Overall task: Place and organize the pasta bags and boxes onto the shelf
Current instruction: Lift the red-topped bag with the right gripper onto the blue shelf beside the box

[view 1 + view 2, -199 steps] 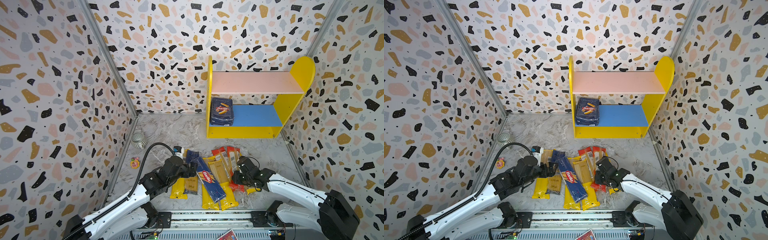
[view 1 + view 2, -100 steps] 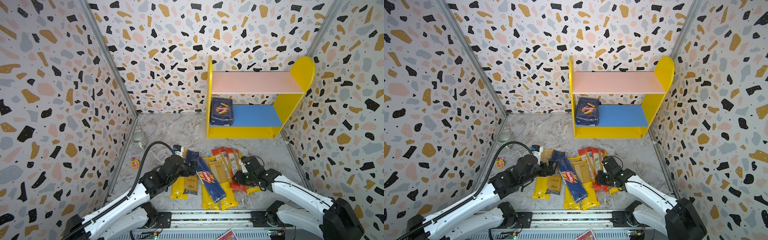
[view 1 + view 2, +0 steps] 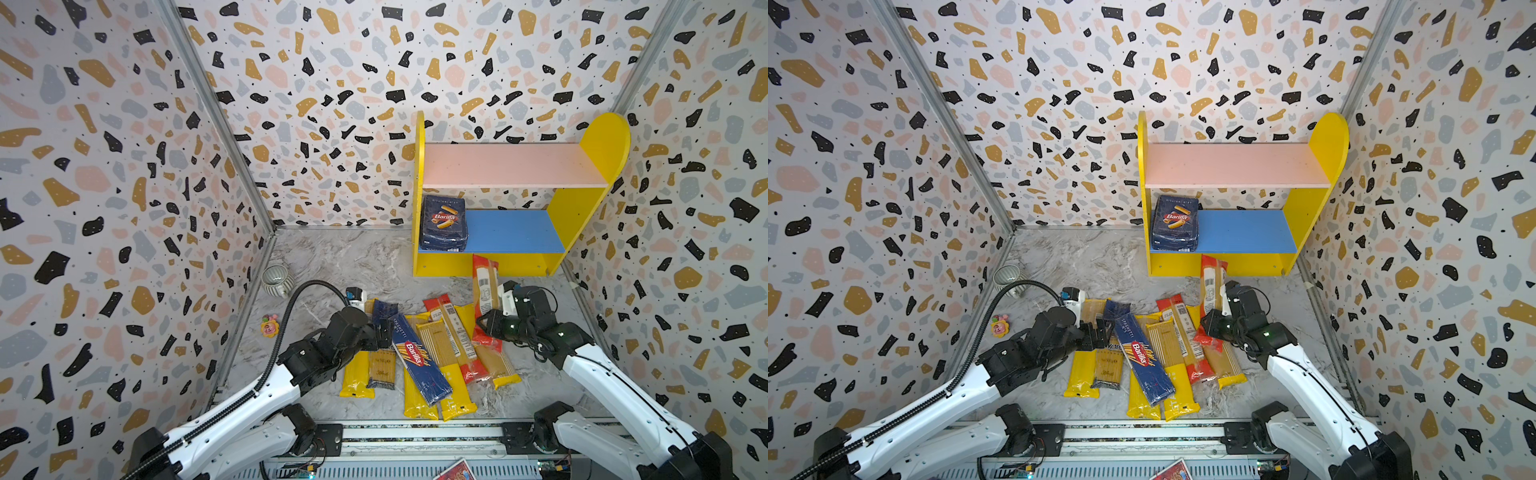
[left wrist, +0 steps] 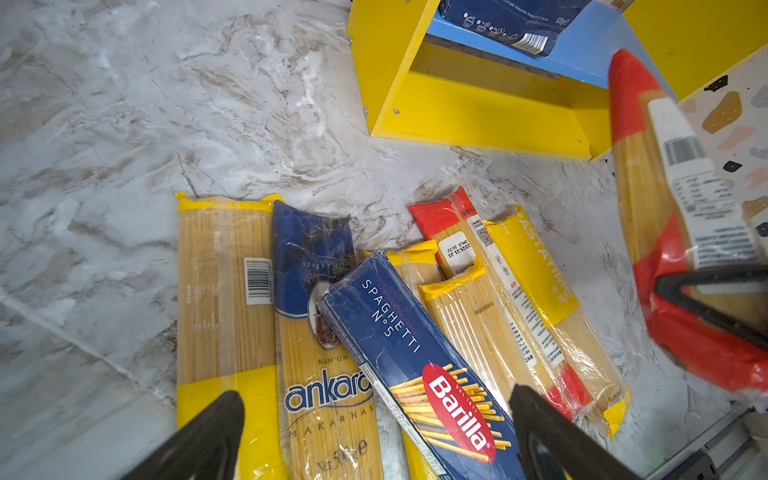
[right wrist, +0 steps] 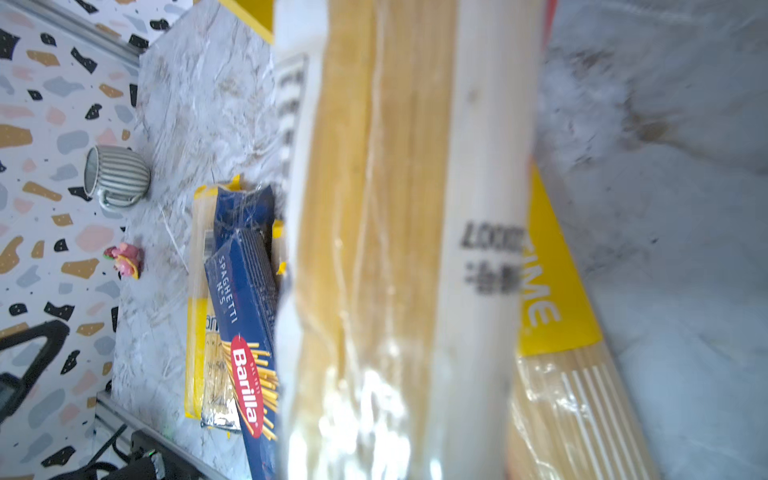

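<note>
Fingers of the right gripper are clamping the near red end of a red bag, holding it tilted up above the pile, its far end pointing at the shelf. Left gripper is hovering, fingers wide, over the ankara bag and spaghetti box. Rigatoni box is sitting left on the blue board. Other bags are lying on the floor.

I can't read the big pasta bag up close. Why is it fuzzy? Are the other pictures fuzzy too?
Right wrist view: the red-orange bag is too close, so it blurs, with glare on its plastic; the spaghetti box behind is sharp. Left wrist view: the ankara bag reads crisply, the red-orange bag is soft. Both top views: sharp.
</note>
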`<state>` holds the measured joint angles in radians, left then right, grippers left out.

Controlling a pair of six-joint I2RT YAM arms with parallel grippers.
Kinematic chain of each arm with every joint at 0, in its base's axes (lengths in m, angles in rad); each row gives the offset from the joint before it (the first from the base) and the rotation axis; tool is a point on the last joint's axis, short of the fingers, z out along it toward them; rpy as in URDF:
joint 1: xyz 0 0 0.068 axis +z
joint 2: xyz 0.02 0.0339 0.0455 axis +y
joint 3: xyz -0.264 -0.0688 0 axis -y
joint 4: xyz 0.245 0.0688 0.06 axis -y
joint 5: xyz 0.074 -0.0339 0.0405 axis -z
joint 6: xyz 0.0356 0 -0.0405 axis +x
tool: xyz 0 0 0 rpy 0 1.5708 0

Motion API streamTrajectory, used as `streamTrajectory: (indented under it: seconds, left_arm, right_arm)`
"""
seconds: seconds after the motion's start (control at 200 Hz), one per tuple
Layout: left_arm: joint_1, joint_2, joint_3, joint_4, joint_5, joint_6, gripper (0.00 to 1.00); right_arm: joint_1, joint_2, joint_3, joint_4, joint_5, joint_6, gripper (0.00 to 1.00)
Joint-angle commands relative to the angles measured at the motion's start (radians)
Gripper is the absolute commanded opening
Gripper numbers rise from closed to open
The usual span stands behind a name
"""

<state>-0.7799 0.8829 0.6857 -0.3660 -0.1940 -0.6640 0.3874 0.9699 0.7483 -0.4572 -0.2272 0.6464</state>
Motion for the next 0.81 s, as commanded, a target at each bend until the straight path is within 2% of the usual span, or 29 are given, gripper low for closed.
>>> streamTrajectory:
  seconds: [0.0,0.32,0.415,0.596,0.801]
  left_arm:
    - [0.006,0.008,0.034,-0.001,-0.011,0.022,0.99]
    - [0.006,0.088,0.084,0.006,-0.015,0.038,0.99]
    - [0.009,0.119,0.103,0.004,-0.032,0.048,1.0]
    - [0.02,0.183,0.14,0.011,-0.039,0.067,0.99]
    - [0.054,0.259,0.2,0.019,-0.026,0.088,0.99]
  right_arm:
    - [-0.055,0.026,0.143,0.111,-0.015,-0.101,0.21]
    - [-0.189,0.329,0.414,0.204,-0.01,-0.205,0.21]
    - [-0.222,0.435,0.498,0.244,-0.04,-0.232,0.22]
    - [-0.26,0.614,0.657,0.291,-0.083,-0.287,0.22]
    - [-0.281,0.78,0.824,0.312,-0.133,-0.292,0.23]
